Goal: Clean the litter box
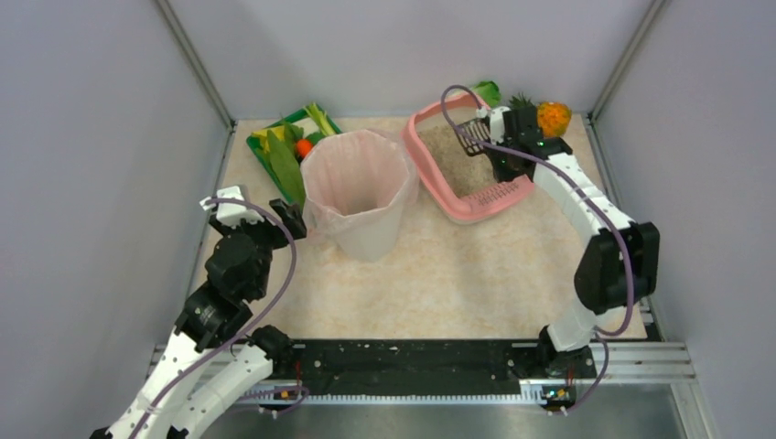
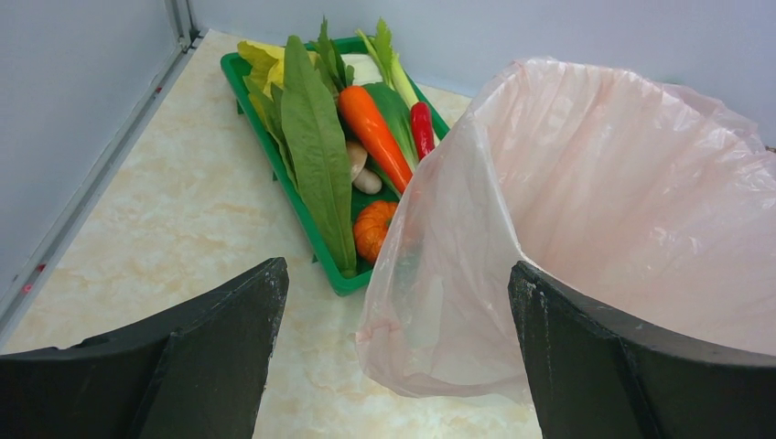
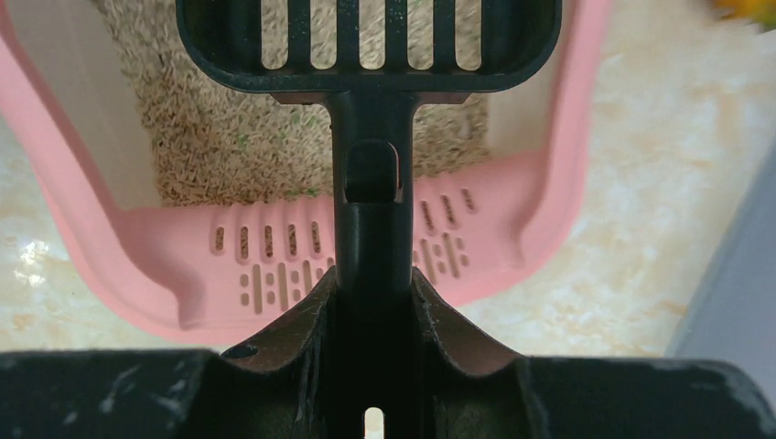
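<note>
The pink litter box (image 1: 424, 157) sits at the back right of a beige marbled table (image 1: 476, 274), its slotted lip (image 3: 274, 247) at the near end and grey-beige litter (image 3: 210, 137) inside. Above it, the right gripper (image 3: 371, 283) is pinched tight on the handle of a black slotted scoop (image 3: 371, 119). At left, beside a pink-lined bin (image 1: 361, 219) and a green vegetable tray (image 2: 340, 279), the left gripper (image 2: 393, 302) is spread wide, holding nothing. Plain grey walls (image 1: 91, 137) enclose the table.
</note>
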